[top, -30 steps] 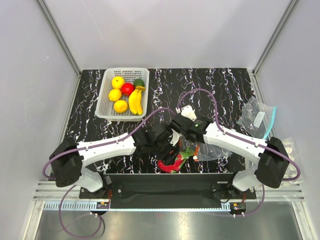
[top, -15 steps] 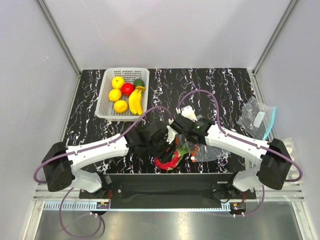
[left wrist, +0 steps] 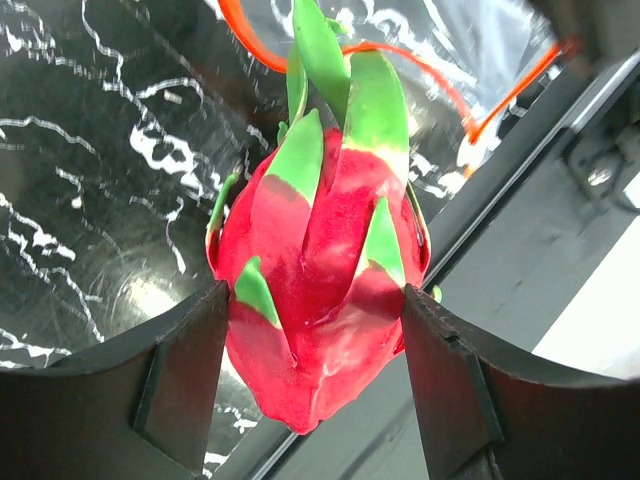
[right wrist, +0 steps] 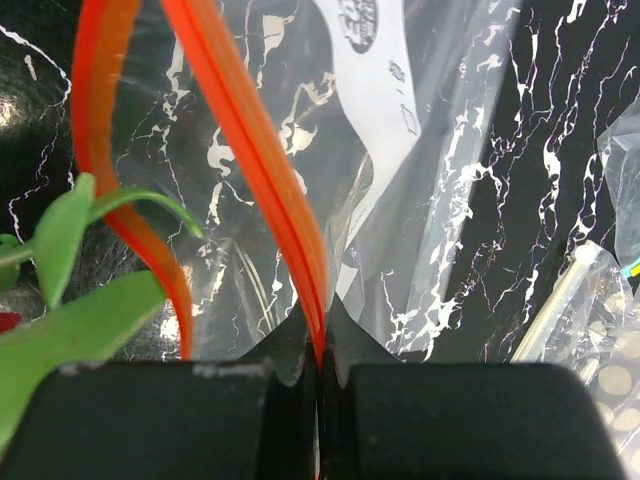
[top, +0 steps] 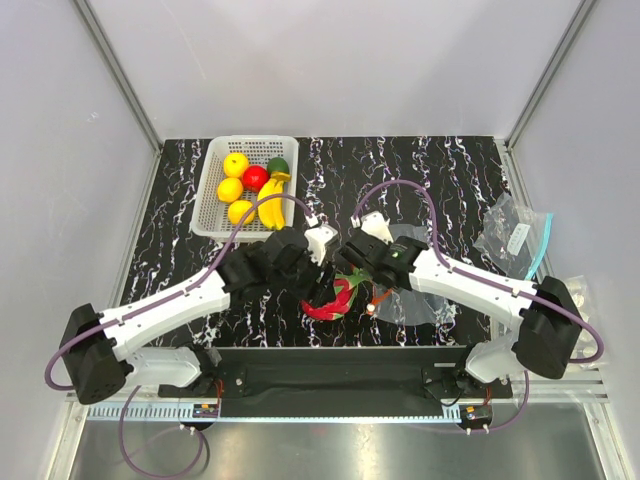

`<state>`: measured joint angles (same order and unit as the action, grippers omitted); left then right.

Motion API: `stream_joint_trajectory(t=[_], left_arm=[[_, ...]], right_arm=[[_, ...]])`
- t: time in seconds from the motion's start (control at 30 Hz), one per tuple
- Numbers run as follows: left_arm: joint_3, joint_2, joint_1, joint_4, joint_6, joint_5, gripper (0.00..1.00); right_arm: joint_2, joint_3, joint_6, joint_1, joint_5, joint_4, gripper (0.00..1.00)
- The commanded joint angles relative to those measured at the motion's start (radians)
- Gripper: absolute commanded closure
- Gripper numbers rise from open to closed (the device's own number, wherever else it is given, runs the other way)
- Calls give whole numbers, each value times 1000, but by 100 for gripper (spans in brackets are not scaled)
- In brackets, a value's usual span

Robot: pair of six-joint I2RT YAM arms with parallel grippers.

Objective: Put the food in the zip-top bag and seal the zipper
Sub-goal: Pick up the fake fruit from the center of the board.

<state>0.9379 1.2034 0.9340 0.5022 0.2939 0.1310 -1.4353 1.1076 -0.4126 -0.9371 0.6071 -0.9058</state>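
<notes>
Left gripper (top: 322, 292): fingers (left wrist: 180, 372) spread wide and clamped on either flank of the dragon fruit (left wrist: 320, 270), pink-red body between the pads, green leaves pointing away from the wrist. From above, the fruit sits near the front edge of the worktop (top: 440, 180), about midway along it.

Right gripper (right wrist: 320, 385): fingers pressed together, pinching the red-orange zipper (right wrist: 255, 150) of the zip-top bag (right wrist: 400, 200). The strip rises from the pinch and splits into two bands, so the mouth stands open as a loop. The bag lies near the front edge, just right of the fruit; the film is floppy and creased, with a white printed patch showing through.

Leaf tips reach the orange loop (whether they are past it and inside, cannot tell).

Remaining food is in the white mesh basket (top: 215, 228) towards the far left corner: banana bunch (top: 272, 203) along its right side, three yellow-orange fruits (top: 230, 190) in a column on the left, a red fruit (top: 256, 177) between, and a green fruit (top: 278, 165) in the back right corner, behind the bananas.

Second clear bag (top: 515, 235), teal-edged with a white label, lies at the right edge, well apart from both grippers.
</notes>
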Motion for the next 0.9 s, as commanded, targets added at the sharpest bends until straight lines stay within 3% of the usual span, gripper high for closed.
stream_joint_trajectory(t=[0.0,0.57,0.87], left_arm=[[27,-36,-3,-131,42,55,87],[27,-54,-118,-209,117,153,88],[39,7,-118,-255,137,243,89]], right_arm=[[-4,-5,-8,-14,-7,15,100],[-1,-20,18,-26,-24,62,100],[1,-12,23,-31,-24,67,100]])
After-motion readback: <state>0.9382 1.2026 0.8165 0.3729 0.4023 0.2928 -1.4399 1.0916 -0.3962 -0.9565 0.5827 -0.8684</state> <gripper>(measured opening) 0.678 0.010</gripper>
